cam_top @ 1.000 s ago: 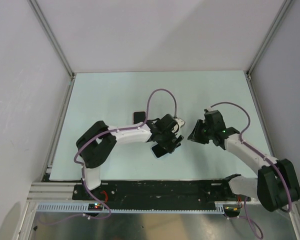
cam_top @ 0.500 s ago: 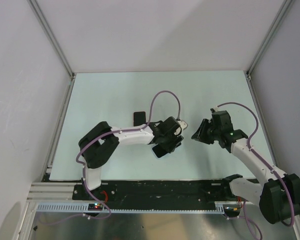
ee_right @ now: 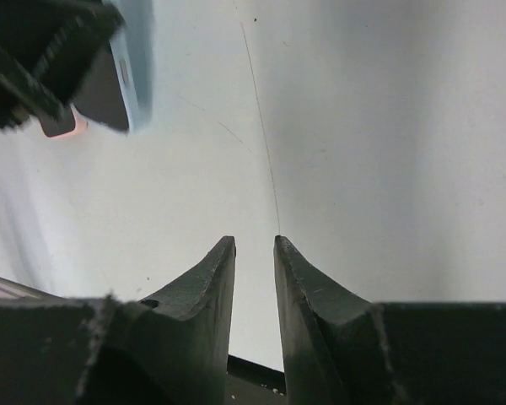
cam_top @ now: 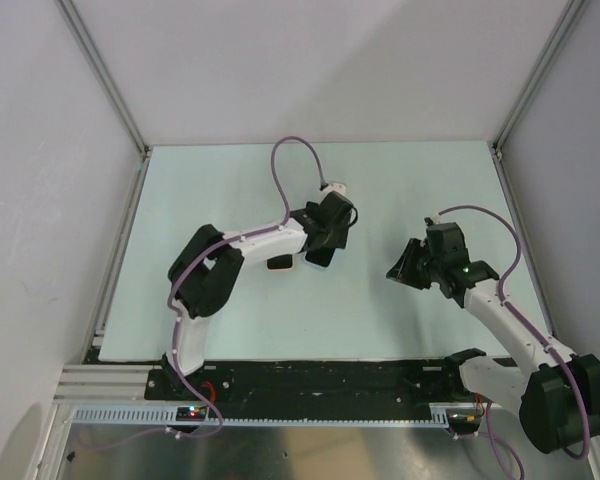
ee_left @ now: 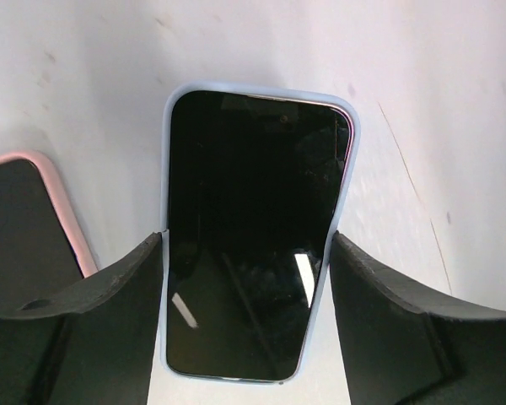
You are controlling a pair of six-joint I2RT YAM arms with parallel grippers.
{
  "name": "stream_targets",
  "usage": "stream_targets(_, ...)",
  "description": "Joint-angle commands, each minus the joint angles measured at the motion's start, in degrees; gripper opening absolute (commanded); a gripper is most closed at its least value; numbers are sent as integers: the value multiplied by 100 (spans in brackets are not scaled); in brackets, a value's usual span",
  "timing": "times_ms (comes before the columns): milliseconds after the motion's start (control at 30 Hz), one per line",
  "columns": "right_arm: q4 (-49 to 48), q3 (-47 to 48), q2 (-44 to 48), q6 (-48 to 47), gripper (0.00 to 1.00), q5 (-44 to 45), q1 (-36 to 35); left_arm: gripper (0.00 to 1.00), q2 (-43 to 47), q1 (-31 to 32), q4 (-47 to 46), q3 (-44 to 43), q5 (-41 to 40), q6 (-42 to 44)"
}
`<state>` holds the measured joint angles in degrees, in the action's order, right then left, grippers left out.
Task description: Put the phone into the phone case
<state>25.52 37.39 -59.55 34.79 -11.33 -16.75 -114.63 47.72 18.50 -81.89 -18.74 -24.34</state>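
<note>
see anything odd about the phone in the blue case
Mostly no. The phone sits square inside the phone case, clamped at its sides by the left gripper. Only a thin reddish line along the phone's upper right edge stands out; gap or reflection, I cannot tell.

phone (ee_left: 253, 245), case (ee_left: 253, 88), pink slab (ee_left: 25, 228) — seemingly one each

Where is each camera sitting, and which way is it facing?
Top external: fixed above and behind the bases, looking down on the table; both arms, left gripper and right gripper show.
Left wrist: on the left arm, looking down between its fingers at the phone seated in the phone case, pink-rimmed slab beside.
Right wrist: on the right arm, looking past its own fingers across the table.
Shared: both wrist views catch the phone case.
</note>
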Motion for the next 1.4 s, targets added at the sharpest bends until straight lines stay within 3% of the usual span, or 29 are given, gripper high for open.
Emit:
stream_targets(0, -13, -57, -62, -120, 30, 58, 18, 34, -376, -163, -26, -642, -874, -976)
stream_targets(267, -66, -100, -174, -146, 30, 33, 14, 33, -598, -199, 528, -947, -1220, -2401)
stream_targets(467, -111, -108, -245, -148, 34, 24, 14, 42, -365, -177, 621, -659, -1226, -3003)
stream_targets(533, -122, -109, -253, -154, 37, 28, 21, 47, -312, -178, 620, -630, -1168, -2997)
stream_targets(633, -142, -109, -254, -157, 45, 22, 18, 63, -225, -176, 620, -629, -1074, -2874)
stream_targets(733, -162, -109, -228, -165, 58, 18, 15, 83, -42, -175, 612, -600, -1032, -2703)
stream_targets(833, -224, -109, -177, -162, 71, 0, 16, 97, 187, -145, 614, -598, -1048, -2397)
stream_targets(1067, -287, 7, -77, -137, 79, 25, 21, 100, 1176, -38, 603, -380, -1049, -1629)
stream_targets(1367, -523, 135, 257, 28, 79, -12, 5, 100, 3391, -71, 537, 1221, -790, -1271)
